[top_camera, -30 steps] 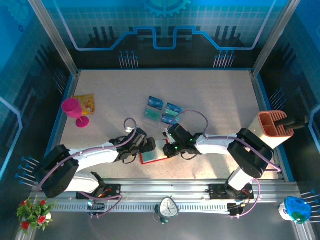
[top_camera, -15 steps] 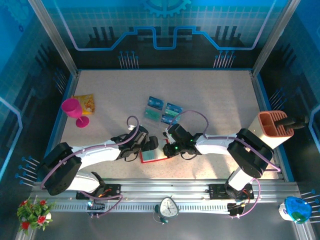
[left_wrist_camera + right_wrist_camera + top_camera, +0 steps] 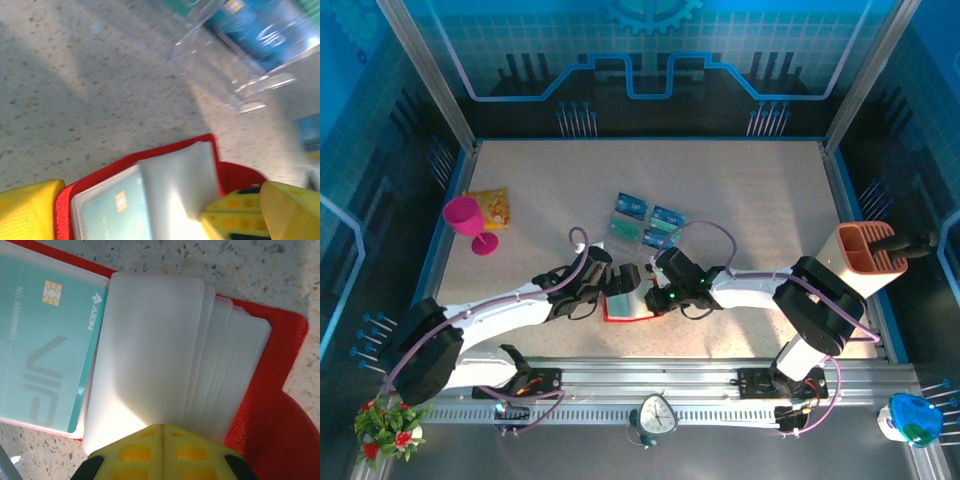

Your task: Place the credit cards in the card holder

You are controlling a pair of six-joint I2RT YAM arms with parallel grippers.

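Top external, card holder: we are seeing the red card holder (image 3: 620,312) lying open on the table (image 3: 750,190), between the two wrists.
Top external, credit cards: the loose credit cards (image 3: 646,224) are lying in a cluster just beyond the card holder, apart from it.
Top external, grippers: the left gripper (image 3: 618,283) is sitting at the card holder's left edge and the right gripper (image 3: 652,297) at its right edge. Their bodies are covering the fingers, so we are not reading any opening here.
Left wrist, left gripper: the left gripper (image 3: 155,215) is standing wide open, its yellow fingers (image 3: 27,210) straddling the card holder (image 3: 240,175) and gripping nothing.
Left wrist, inside: a teal card (image 3: 112,215) is sitting in a pocket with clear sleeves (image 3: 182,175) beside it, and the right gripper (image 3: 222,217) is touching those sleeves.
Left wrist, hard to make out: beyond the card holder, the credit cards (image 3: 270,35) are blurring behind a transparent piece we cannot name.
Right wrist, right gripper: the right gripper (image 3: 162,447) is showing its fingers nearly closed at the near edge of the clear sleeves (image 3: 150,355). We cannot tell whether a sleeve is pinched between them.
Right wrist, detail: the teal card (image 3: 45,340), with a gold chip, is lying tucked in the left pocket of the card holder (image 3: 280,360), its left edge cut off by the frame.
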